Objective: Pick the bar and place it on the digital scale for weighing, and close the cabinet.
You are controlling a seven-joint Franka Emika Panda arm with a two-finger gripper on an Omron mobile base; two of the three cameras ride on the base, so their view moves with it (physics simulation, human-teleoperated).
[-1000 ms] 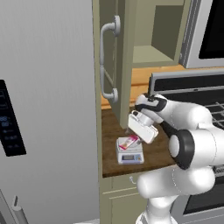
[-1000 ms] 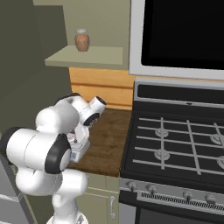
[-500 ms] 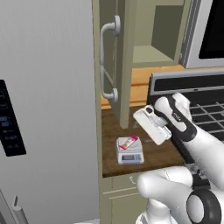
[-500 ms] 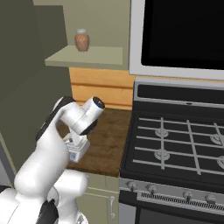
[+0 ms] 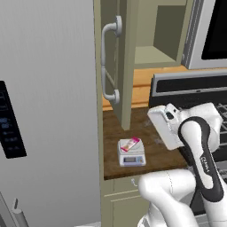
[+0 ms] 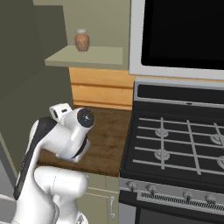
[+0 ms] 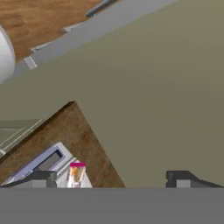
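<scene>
The pink-and-white bar [image 5: 130, 144] lies flat on the platform of the small white digital scale [image 5: 131, 154], which stands on the wooden counter near its front edge. The cabinet door [image 5: 125, 53] with its curved grey handle [image 5: 110, 65] stands open above the counter, edge-on to the left base view. My white hand [image 5: 163, 127] hovers to the right of the scale and above it, apart from the bar. In the hand view my gripper [image 7: 111, 179] is open with nothing between its widely spread fingertips [image 7: 41, 177], and the bar [image 7: 77, 172] and scale [image 7: 41, 162] sit at lower left.
A tall grey refrigerator [image 5: 48, 111] borders the counter on the left. On the right are the stove [image 6: 175, 144] and, above it, the microwave [image 6: 183, 35]. A small brown jar [image 6: 81, 40] stands on the open cabinet's shelf [image 6: 87, 57]. The inside of the door [image 6: 26, 74] hangs left of my arm.
My hand has pulled up and to the right, away from the scale. The bar stays lying on the scale. The cabinet door has not moved.
</scene>
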